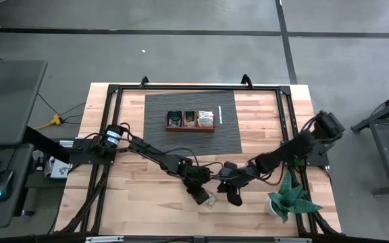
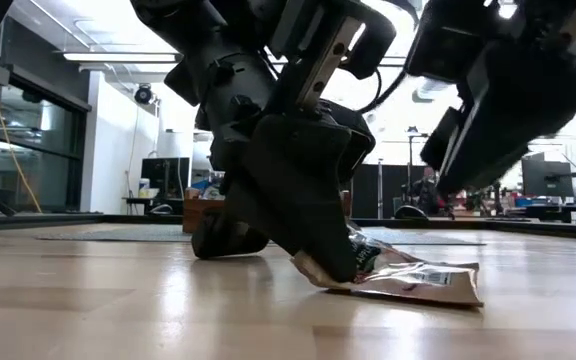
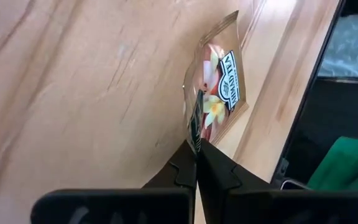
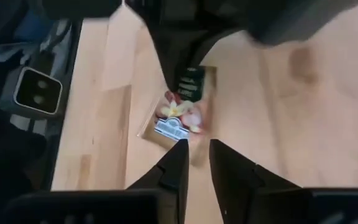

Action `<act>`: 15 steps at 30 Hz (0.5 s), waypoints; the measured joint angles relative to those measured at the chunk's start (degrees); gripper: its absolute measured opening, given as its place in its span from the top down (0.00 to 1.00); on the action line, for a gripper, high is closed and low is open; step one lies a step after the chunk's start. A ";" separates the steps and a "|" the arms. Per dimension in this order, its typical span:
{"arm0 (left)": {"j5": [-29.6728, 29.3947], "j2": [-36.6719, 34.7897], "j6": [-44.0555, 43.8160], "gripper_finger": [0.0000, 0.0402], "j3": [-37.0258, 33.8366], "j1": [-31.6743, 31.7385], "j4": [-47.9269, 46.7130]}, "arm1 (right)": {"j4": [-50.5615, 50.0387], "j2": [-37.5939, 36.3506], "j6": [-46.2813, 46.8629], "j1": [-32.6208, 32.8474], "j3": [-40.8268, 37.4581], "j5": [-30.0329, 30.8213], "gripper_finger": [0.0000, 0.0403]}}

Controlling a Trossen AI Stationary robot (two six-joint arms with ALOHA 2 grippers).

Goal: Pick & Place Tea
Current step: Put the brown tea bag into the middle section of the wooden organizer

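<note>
High view: the left end effector [image 1: 201, 196] and right end effector [image 1: 233, 196] are meeting near the tabletop's [image 1: 262, 121] front edge over one pale sachet [image 1: 211, 200]; a wooden tray [image 1: 190, 120] with three filled compartments is sitting on a dark mat [image 1: 191, 111] well apart, and a green plant [image 1: 289, 198] is standing near the right arm. Low view: the sachet [image 2: 413, 280] is lying almost flat, one edge lifting inside the left end effector [image 2: 333, 270]. Left wrist view: the fingers [image 3: 182, 168] are clenching on the sachet's [image 3: 219, 93] edge, its long axis pointing away from them. Right wrist view: the right end effector [image 4: 196, 155] is standing slightly parted, grasping nothing, just short of the sachet [image 4: 179, 118].
</note>
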 joint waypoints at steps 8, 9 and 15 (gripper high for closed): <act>-3.35 -7.67 10.42 1.00 -0.45 4.13 -12.12 | -15.10 -13.43 -1.28 -4.75 0.04 1.50 0.85; -5.16 -9.10 12.38 1.00 -0.41 5.23 -15.40 | -16.44 -15.19 -1.83 -5.51 0.06 1.88 0.86; -15.72 -14.29 26.64 1.00 6.62 10.54 -35.85 | -22.65 -23.92 -8.09 -10.67 0.15 4.24 0.88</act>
